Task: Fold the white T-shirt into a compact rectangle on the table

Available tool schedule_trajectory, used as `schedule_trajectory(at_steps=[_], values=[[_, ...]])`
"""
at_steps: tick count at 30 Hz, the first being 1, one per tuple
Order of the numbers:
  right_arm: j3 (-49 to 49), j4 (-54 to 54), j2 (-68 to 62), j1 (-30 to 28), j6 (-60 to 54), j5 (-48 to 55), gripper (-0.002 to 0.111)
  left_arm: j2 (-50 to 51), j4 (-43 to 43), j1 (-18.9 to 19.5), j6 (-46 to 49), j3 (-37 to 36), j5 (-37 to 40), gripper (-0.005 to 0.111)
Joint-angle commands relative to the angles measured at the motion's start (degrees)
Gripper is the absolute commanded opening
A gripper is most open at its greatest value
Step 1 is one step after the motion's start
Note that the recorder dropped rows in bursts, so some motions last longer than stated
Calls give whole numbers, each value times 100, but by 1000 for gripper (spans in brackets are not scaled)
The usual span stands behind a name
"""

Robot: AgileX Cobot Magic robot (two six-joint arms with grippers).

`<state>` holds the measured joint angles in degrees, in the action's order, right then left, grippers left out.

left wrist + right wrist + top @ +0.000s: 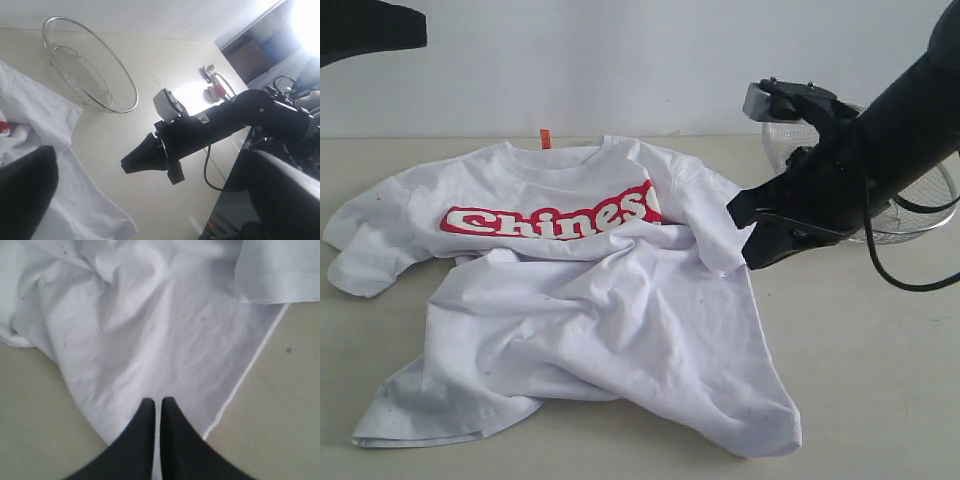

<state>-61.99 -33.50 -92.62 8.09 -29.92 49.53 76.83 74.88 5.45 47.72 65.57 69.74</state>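
Observation:
The white T-shirt lies crumpled on the table, chest up, with its red "Chinese" banner and orange neck tag showing. Its lower half is bunched and twisted toward the front right. My right gripper is shut, its tips right by the shirt's right sleeve. In the right wrist view its fingers point at flat white cloth with nothing pinched between them. My left gripper is raised and open, empty. Only part of the left arm shows at the top left of the exterior view.
A round wire-mesh basket stands on the table behind my right arm, also seen in the left wrist view. A black cable loops below the right arm. Bare tabletop lies to the right of the shirt.

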Motion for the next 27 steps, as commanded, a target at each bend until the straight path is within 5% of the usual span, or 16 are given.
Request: schedule_trajectory(at_steps=[1,3,4,8,15,27], values=[[-85,87,66,-247,450,-406,0,-26,92,-60,-23,-154,22,45],[-396,98,46,-806,582,-451,0,-26,92,-69,33,-204,22,11],[-559,98,46,-1097,609,-451,0,-26,92,-69,162,-227,22,5],[-1239,110,33,-2197,674,-596,3,-26,67,-69,377,-429,22,5],[-2137,211,-1104,-2825,658,-568,49,-26,67,-69,574,-932,22,5],[-4249,1121,-3241,-3306,1666,36,49,-48,7,-69,846,-1102,22,5]])
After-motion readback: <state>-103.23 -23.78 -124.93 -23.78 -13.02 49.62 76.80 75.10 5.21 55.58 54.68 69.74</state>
